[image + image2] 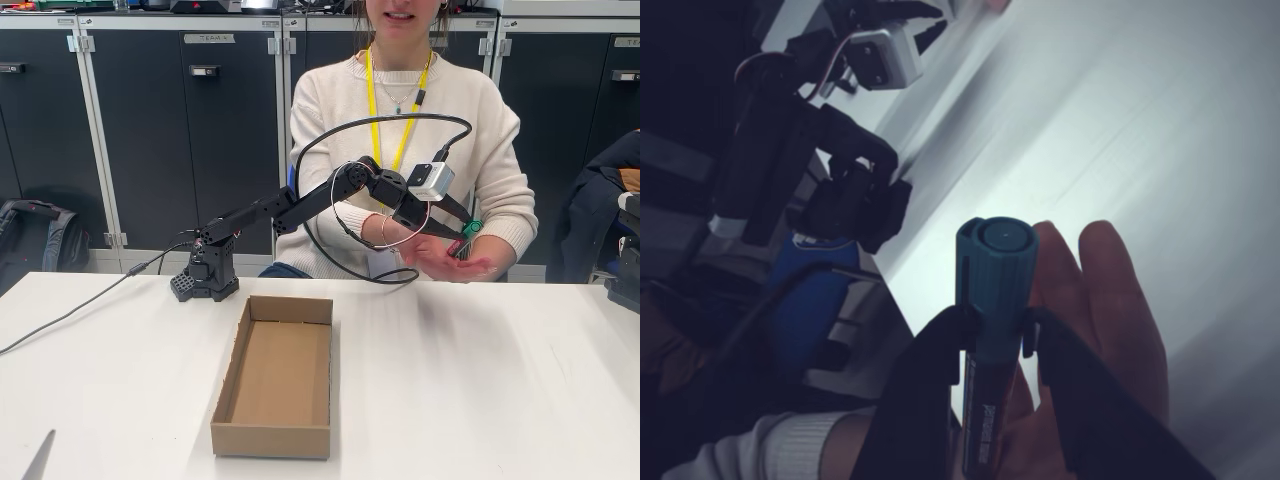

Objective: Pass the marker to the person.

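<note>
In the fixed view, a black arm (260, 212) stands on its base near the table's (480, 380) far edge, left of centre, and reaches out to the right, rising to an elbow and then angling down beyond the far edge. An open cardboard box (275, 378) lies on the table in front of the base, its long side running toward the near edge. At the arm's end, the tool (462, 232) is closed on the marker (468, 231), whose teal cap shows just past the fingertips. The person (400, 130) sits behind the far edge in a cream sweater, one hand (450, 258) held palm up directly beneath the tool. In the wrist view, the tool (995, 335) clamps the marker (992, 300) by the lower part of its cap, with the hand (1080, 350) cupped close behind it.
</note>
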You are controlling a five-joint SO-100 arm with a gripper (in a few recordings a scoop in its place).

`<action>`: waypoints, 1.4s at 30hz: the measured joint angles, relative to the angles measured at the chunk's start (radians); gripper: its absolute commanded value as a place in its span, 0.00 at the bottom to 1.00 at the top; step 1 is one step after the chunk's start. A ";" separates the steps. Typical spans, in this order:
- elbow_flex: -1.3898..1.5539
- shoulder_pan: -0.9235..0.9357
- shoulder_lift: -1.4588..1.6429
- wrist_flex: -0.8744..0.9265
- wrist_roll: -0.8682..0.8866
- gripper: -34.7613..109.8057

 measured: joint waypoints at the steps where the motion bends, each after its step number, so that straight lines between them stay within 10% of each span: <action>1: 0.000 0.002 0.009 0.012 -0.003 0.21; 42: 0.003 0.190 0.060 0.138 -0.031 0.28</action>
